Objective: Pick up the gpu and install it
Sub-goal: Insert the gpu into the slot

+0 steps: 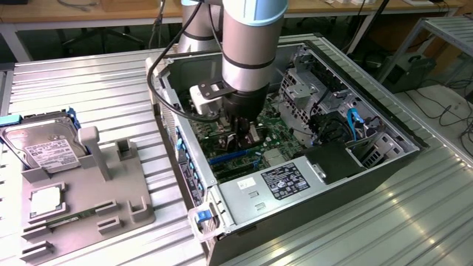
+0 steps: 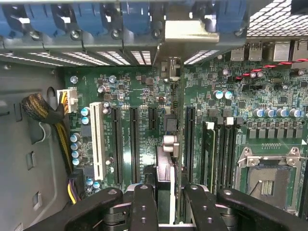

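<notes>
Metal bench [image 1: 88, 77], open computer case [image 1: 384, 160], claw [image 2: 165, 192] clamped on gpu [image 2: 164, 166], labels unreadable

No text can be read for sure. The hard drive [image 1: 46, 148] carries a white label with print too small to read. The power supply [image 1: 284, 185] has a black label with white print, also not legible.
</notes>
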Robot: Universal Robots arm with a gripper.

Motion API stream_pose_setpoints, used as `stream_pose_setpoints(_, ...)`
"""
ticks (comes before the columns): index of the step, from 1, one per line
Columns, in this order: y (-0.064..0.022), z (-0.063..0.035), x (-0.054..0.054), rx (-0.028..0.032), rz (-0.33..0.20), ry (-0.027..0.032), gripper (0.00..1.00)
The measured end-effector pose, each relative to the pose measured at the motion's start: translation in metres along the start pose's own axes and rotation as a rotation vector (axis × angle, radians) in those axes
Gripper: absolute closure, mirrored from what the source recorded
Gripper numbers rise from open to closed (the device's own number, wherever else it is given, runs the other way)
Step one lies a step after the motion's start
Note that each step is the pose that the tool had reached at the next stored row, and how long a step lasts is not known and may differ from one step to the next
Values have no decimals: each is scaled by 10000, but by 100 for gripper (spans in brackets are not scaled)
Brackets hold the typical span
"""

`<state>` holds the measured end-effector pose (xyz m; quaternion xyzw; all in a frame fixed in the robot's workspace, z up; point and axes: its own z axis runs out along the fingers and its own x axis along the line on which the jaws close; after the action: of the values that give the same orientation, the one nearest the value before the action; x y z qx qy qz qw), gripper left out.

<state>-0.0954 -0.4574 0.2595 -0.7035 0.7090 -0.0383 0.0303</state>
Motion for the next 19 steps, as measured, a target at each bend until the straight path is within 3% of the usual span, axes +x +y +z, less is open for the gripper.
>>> stream_pose_setpoints(3, 7, 20, -2, -1, 1, -24, 72)
stream_pose_setpoints(4, 10, 45, -5, -1, 5, -69, 72)
stream_pose_setpoints(9, 30, 85, -10, -1, 8, -176, 72)
stream_pose_setpoints(19, 50, 201, -11, -3, 14, -249, 72)
